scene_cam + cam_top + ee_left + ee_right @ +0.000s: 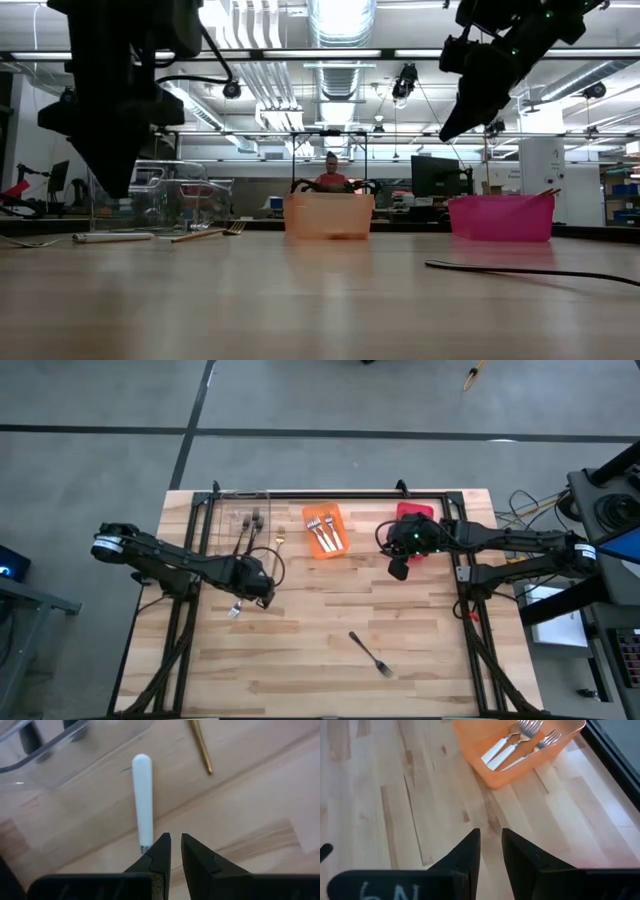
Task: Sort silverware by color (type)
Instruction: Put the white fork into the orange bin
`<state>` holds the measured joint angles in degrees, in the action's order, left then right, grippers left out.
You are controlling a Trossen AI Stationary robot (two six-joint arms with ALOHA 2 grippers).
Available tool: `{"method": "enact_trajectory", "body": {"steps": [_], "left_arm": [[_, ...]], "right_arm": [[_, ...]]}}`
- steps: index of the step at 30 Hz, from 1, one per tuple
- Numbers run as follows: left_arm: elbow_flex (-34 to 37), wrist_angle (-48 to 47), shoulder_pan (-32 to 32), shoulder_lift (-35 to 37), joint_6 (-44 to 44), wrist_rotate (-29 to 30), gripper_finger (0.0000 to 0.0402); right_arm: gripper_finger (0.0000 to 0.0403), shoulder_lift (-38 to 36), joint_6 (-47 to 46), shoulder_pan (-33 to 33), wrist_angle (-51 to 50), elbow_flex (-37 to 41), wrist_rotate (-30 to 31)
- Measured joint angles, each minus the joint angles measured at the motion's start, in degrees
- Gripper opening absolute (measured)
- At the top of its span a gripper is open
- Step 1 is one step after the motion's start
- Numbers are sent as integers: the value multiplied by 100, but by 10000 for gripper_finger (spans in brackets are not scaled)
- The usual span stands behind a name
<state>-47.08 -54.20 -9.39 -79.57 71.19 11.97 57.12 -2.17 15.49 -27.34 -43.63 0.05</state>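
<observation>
Left pincer (175,847) is being held low over the table (330,620), its two dark fingers (156,855) nearly closed with only a thin gap between them, and nothing is being gripped; the tips are being kept just at the metal end of a white-handled fork (142,800) lying flat on the wood. In the high view that pincer (256,588) is being shown at the left-centre of the table, with the fork's tines (235,610) poking out just beside it.

A gold fork (201,745) is lying close by on the table, near the clear bin (243,520), in which dark forks (252,518) are being kept. Three white-handled forks (517,742) are lying together inside the orange bin (325,532) at the back-centre. One dark metal fork (371,653) is lying alone on the bare wood toward the front, well apart from everything else.

Right pincer (491,845) is being held up above the table beside the red bin (412,512), its fingers (467,855) drawn fairly close with a narrow gap, and nothing is being held between them. In the low view a person (331,172) is being seen far behind the orange bin.
</observation>
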Motion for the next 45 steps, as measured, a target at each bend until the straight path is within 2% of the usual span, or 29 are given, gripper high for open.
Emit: {"method": "enact_trajectory", "body": {"steps": [13, 20, 25, 29, 45], "left_arm": [[326, 12, 0, 2, 289, 83, 39], [488, 73, 0, 4, 442, 105, 93], [782, 507, 0, 4, 460, 109, 135], [960, 845, 0, 4, 469, 110, 154], [1263, 1323, -52, 4, 463, -62, 158]], "right_arm": [[68, 0, 1, 0, 717, 599, 0], [68, 0, 186, 0, 977, 667, -2], [68, 0, 208, 0, 985, 653, -2], [68, 0, 216, 0, 986, 653, -2], [68, 0, 181, 0, 978, 653, -2]]}}
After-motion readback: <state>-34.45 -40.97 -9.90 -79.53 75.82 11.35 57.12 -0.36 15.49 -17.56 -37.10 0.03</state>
